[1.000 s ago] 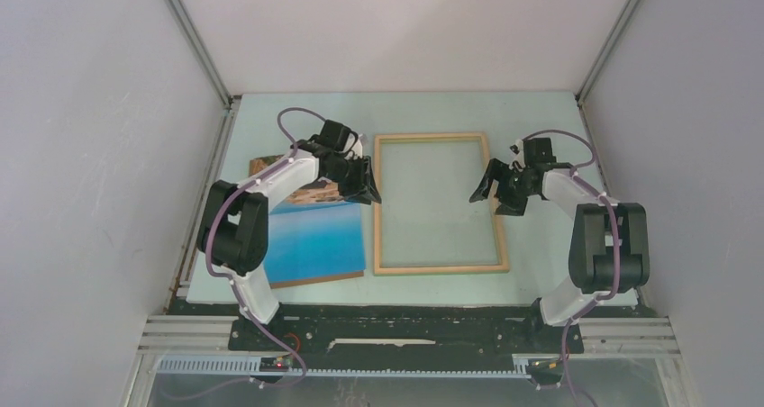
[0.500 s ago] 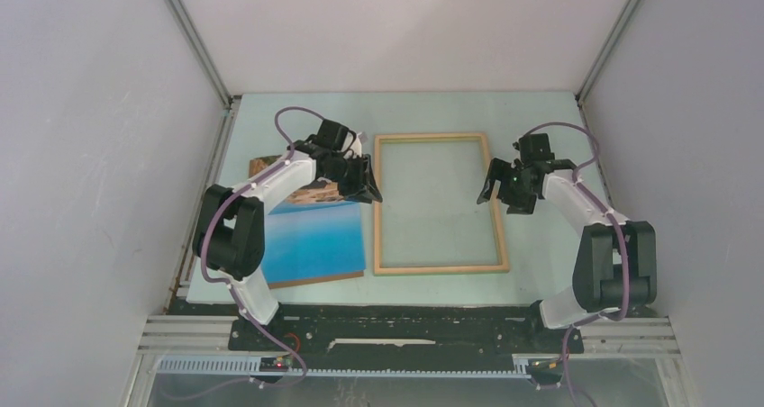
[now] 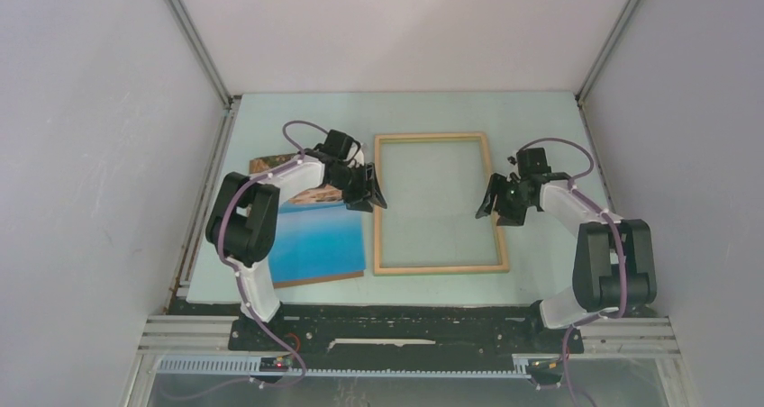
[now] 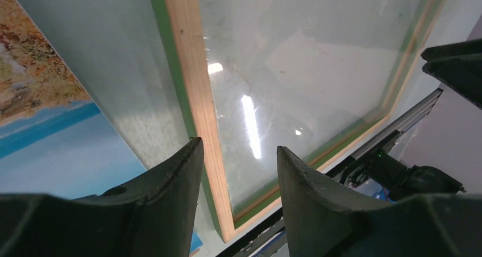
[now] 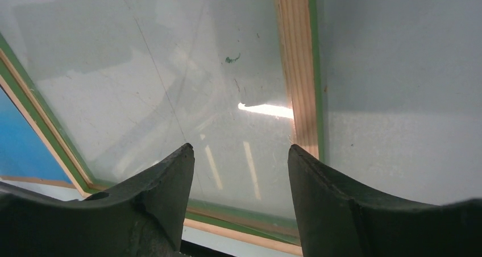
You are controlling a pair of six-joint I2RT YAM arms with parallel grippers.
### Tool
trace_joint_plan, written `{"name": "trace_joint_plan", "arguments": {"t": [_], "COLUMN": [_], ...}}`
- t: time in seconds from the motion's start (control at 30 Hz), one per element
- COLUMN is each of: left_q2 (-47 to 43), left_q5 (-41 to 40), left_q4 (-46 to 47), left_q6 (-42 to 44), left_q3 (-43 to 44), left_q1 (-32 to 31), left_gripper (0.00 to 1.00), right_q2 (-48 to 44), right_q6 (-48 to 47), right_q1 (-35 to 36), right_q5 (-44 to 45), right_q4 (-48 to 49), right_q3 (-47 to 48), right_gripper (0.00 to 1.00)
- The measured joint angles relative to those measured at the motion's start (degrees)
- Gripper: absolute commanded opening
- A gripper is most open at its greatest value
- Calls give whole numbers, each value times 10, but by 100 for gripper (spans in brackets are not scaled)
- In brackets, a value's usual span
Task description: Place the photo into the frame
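The frame (image 3: pixel 441 268) lies flat at the middle of the table (image 3: pixel 405 114), light wood face up, with a green edge showing in the wrist views. The photo (image 3: pixel 315 240) lies picture-up just left of it. Its cliff end is partly hidden under the left arm.

The left gripper (image 3: pixel 371 195) hangs over the frame's left rail, jaws apart, and the rail runs into the gap between them. The right gripper (image 3: pixel 494 207) hangs over the right rail, jaws also apart, with the rail running toward one fingertip. Whether any fingertip touches the wood cannot be told.
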Motion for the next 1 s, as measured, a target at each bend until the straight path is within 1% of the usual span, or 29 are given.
{"name": "trace_joint_plan", "arguments": {"t": [0.17, 0.37, 0.47, 0.7, 1.0], "left_q2": [35, 42, 42, 42, 42], "left_q5": [6, 13, 13, 14, 14], "left_q4": [17, 24, 28, 28, 28], "left_q6": [-17, -22, -22, -22, -22], "left_q3": [-10, -10, -10, -10, -10], "left_q1": [0, 0, 0, 0, 0], "left_gripper": [58, 58, 58, 58, 58], "right_q2": [16, 27, 23, -12, 11], "right_q6": [1, 2, 4, 3, 3], "right_q1": [0, -1, -4, -36, -40], "right_q5": [-23, -57, -59, -49, -58], "right_q4": [18, 44, 48, 43, 47], "right_q3": [-7, -12, -16, -20, -23], "right_gripper": [68, 68, 70, 70, 67]}}
